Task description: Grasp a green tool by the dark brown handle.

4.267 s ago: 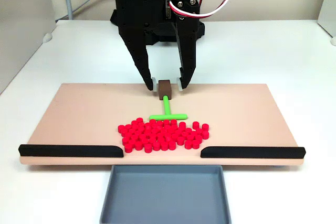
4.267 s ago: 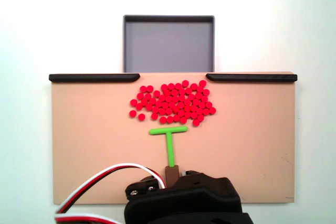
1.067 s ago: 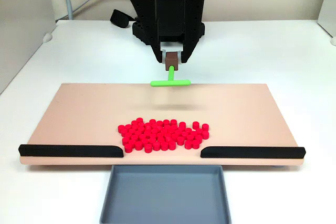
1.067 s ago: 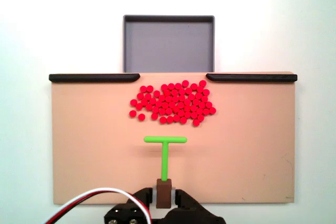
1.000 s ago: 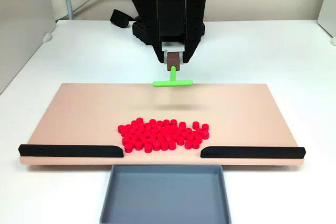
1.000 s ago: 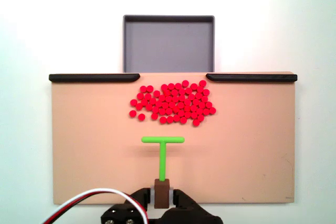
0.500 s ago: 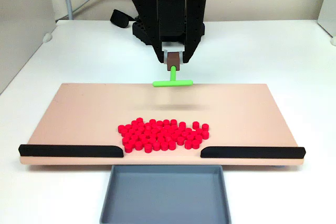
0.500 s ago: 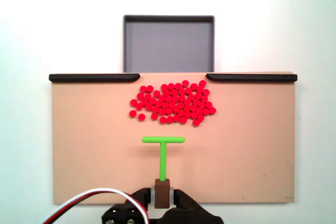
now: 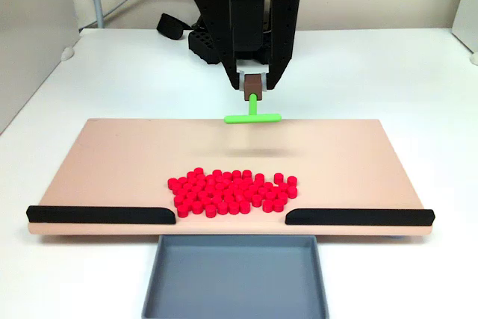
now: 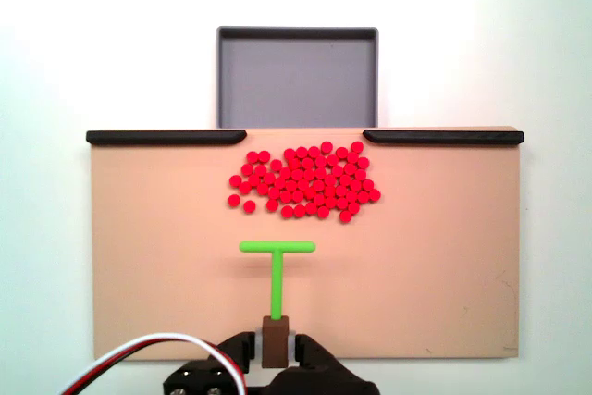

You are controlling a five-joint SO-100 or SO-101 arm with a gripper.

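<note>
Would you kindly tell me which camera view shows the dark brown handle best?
The top-down fixed view: the dark brown handle sits plainly between the pincer fingers, with the green tool stretching away. The front-facing fixed view shows its face under the dark arm.

Matte black plastic arm body, blocky and angular. End effector point(image 9: 254, 84) built of two black tapering fingers point(image 9: 230, 65) with pale pads at the tips. Red, white and black cable bundle point(image 10: 139, 358) looping off the wrist; small screw heads in the black housing.
</note>
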